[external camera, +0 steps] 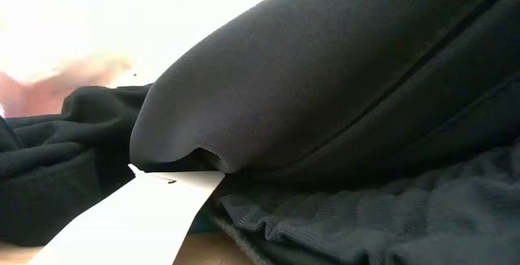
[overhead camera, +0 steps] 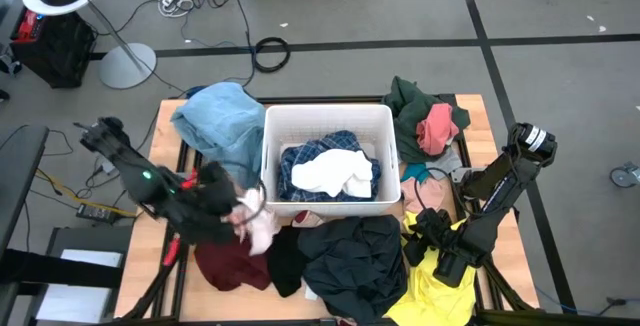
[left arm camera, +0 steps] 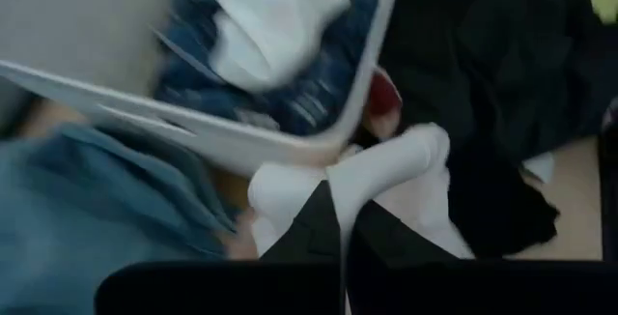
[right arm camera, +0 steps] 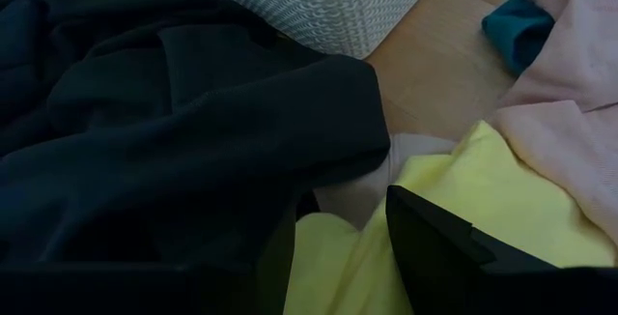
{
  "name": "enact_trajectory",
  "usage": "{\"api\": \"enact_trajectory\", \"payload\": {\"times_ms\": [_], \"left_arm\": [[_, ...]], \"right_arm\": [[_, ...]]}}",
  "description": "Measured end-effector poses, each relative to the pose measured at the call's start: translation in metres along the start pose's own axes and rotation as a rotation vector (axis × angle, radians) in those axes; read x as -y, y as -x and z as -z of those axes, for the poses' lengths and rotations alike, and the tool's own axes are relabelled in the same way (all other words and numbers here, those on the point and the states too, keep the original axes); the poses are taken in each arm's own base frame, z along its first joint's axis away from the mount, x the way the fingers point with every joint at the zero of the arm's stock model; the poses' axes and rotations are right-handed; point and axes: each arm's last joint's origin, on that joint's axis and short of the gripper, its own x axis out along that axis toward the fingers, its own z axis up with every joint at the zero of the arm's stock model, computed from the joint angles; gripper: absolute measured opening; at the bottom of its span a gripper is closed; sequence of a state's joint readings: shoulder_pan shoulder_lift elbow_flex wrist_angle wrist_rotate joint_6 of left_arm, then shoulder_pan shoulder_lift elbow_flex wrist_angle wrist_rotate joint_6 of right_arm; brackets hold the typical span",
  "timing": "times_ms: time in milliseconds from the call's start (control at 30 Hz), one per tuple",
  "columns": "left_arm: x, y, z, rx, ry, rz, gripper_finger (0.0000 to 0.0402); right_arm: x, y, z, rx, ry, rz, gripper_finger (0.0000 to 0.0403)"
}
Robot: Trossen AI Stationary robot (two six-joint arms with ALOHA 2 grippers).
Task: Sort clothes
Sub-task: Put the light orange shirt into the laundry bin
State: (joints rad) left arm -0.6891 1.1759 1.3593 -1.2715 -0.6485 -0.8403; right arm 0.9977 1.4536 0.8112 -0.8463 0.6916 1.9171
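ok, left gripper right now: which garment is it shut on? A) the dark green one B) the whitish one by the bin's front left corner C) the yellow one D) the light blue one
B: the left gripper is shut on the whitish garment, bunched between its fingers just outside the white bin; the light blue garment lies off to one side, untouched.
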Motion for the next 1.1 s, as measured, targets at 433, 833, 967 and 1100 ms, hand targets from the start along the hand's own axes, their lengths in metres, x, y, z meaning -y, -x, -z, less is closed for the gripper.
{"api": "enact_trajectory", "payload": {"times_ms": [433, 833, 967, 1100], "left_arm": [[-0.033, 0.065, -0.072, 0.400, -0.093, -0.149, 0.0000], [-0.054, 0.035, -0.137, 0.545, -0.146, -0.167, 0.0000], [-0.058, -0.006, -0.151, 0.445, -0.154, -0.102, 0.0000], [-0.058, -0.049, -0.164, 0.368, -0.147, -0.065, 0.0005]], "right_arm": [[0.000, 0.000, 0.000, 0.000, 0.001, 0.002, 0.0164], [0.000, 0.000, 0.000, 0.000, 0.001, 0.002, 0.0164], [0.000, 0.000, 0.000, 0.000, 0.001, 0.002, 0.0164], [0.000, 0.000, 0.000, 0.000, 0.002, 0.002, 0.0164]]}}
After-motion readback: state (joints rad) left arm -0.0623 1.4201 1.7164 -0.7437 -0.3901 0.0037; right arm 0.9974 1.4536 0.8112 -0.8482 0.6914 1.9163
